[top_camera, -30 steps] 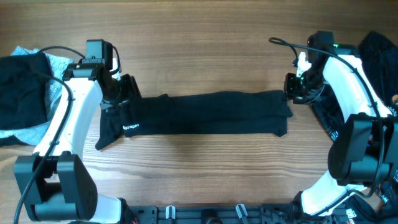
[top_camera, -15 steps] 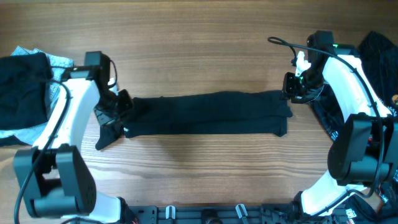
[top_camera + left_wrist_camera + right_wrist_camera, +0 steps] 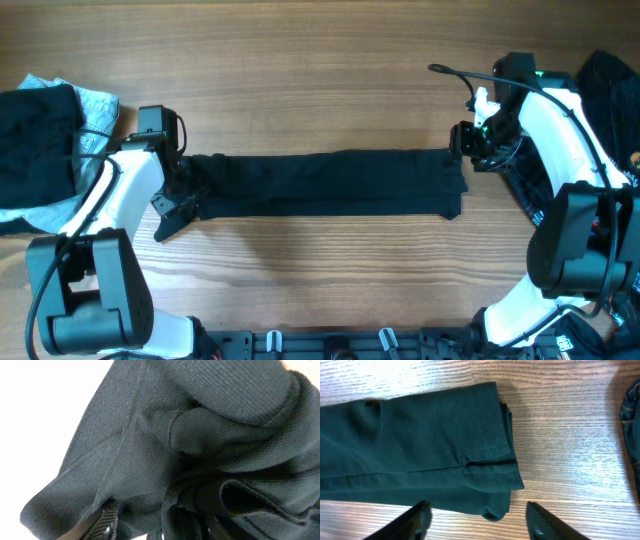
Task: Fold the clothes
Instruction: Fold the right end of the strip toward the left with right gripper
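Tabletop (image 3: 320,70) carrying one long black garment (image 3: 320,183), folded into a strip across the centre. Well beyond its left end lies one heap of clothes (image 3: 35,140), black over light blue; beyond its right end lie further dark clothes (image 3: 610,80). Left gripper (image 3: 188,188): jaws half open at the strip's bunched left end. Right gripper (image 3: 462,150): jaws wide, over its right end.
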### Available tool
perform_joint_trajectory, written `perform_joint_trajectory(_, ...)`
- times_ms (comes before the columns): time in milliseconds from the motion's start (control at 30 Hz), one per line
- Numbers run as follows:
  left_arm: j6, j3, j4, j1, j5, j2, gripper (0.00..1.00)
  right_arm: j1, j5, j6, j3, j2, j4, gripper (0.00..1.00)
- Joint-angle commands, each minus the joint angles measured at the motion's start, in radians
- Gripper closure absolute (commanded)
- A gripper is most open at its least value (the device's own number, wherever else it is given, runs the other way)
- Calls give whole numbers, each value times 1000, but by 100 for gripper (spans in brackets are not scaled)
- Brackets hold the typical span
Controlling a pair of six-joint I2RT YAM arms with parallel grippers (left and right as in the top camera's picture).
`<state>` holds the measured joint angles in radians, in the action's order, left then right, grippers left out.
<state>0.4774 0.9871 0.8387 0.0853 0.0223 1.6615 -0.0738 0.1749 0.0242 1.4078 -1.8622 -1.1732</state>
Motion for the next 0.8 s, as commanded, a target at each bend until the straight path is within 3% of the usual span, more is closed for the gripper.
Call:
perform_joint_trajectory(0,1,86,60,17,21,-39,43,-3,-16,-74,-10,-2,2,28)
perform_joint_trajectory(67,1,124,90,29,29,-90,21,-3,-16,-73,-12,-14,2,27)
perform_joint_trajectory(367,2,124,93,42,28,-142,18,-2,39,13,-276,-48,254,28)
perform_joint_trajectory(433,2,124,93,42,28,-142,18,-2,122,11,-310,-48,314,42)
perform_joint_trajectory(500,2,124,95,42,27,-142,18,-3,154,41,-316,-47,362,93)
perform_joint_trajectory(667,2,124,101,42,28,-142,18,-14,-172,135,-183,-9,277,96)
perform_joint_trajectory(767,2,124,101,42,27,-142,18,2,-189,101,-67,37,168,95)
